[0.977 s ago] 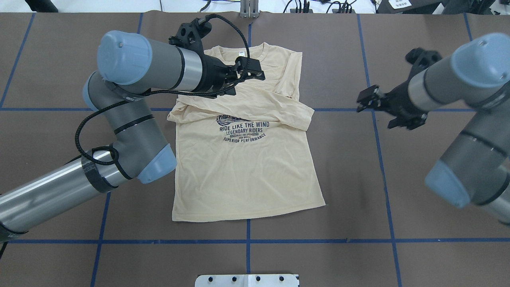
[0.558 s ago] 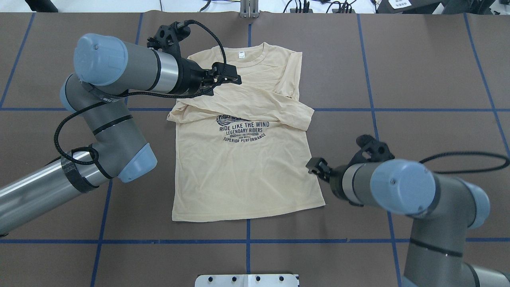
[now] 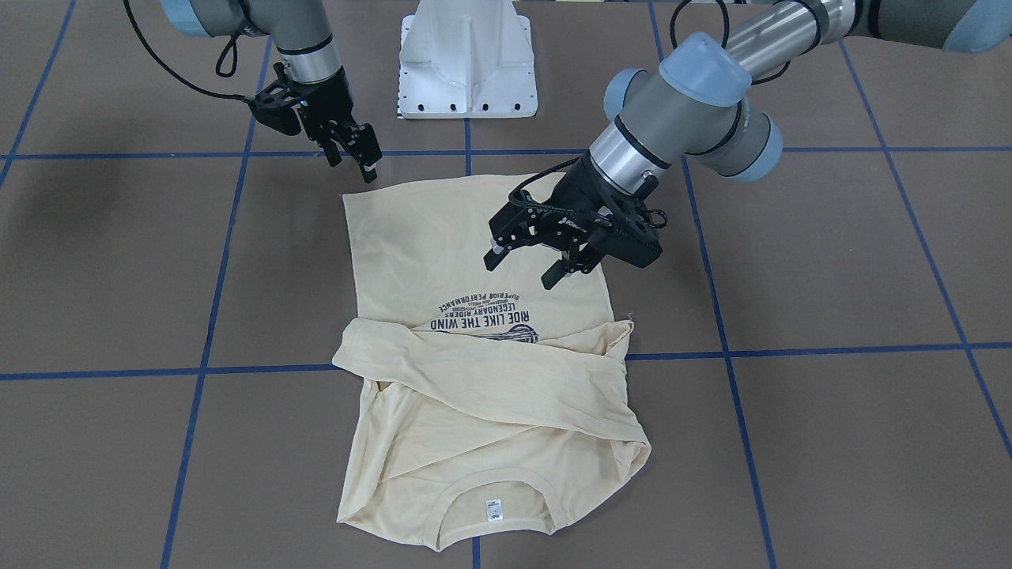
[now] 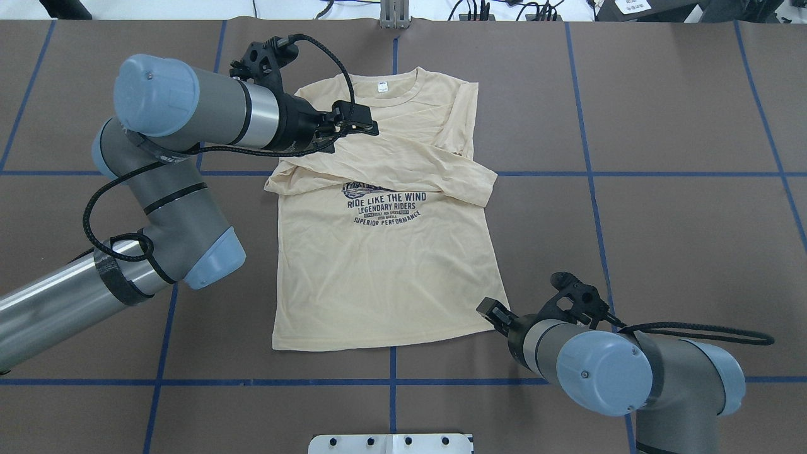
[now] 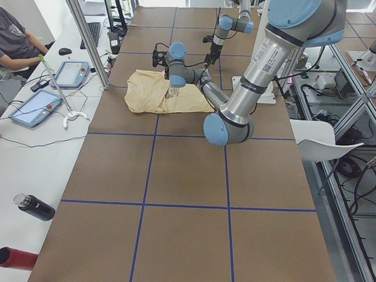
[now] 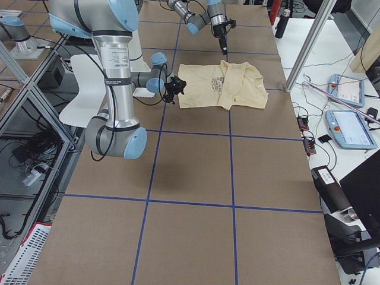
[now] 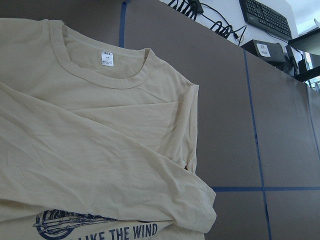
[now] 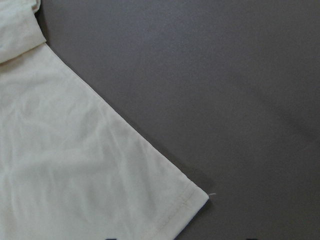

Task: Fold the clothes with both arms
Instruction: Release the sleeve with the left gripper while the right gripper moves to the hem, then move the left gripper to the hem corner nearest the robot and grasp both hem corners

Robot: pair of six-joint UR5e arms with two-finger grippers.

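**Both my tools are loose, and the shirt lies flat**

My left tool (image 3: 522,269) hangs in the air over the left side of the shirt (image 4: 384,271). Its two fingers are spread apart and hold nothing. My right tool (image 3: 354,167) is low, just beside the shirt's bottom corner (image 8: 192,195) on my right. Its fingers are spread too, and no cloth is between them. From the overhead camera my own right arm (image 4: 605,372) hides most of that tool. I cannot tell if it touches the desk (image 4: 662,126).

The shirt lies in the middle of the brown desk. Its long way runs from me to the far edge. The bottom hem is near me. The neck, with its small white label (image 7: 108,58), points away from me. Both long sleeves are folded across the chest. The top sleeve (image 4: 441,170) covers the upper part of the dark print (image 4: 386,205), but all the words can be read.

Blue tape lines (image 4: 392,381) cross the desk, and one runs under the shirt. My white base (image 3: 466,59) stands behind the hem. Off to the side, a person (image 5: 17,35) sits at a white table with tablets, well apart from the shirt.
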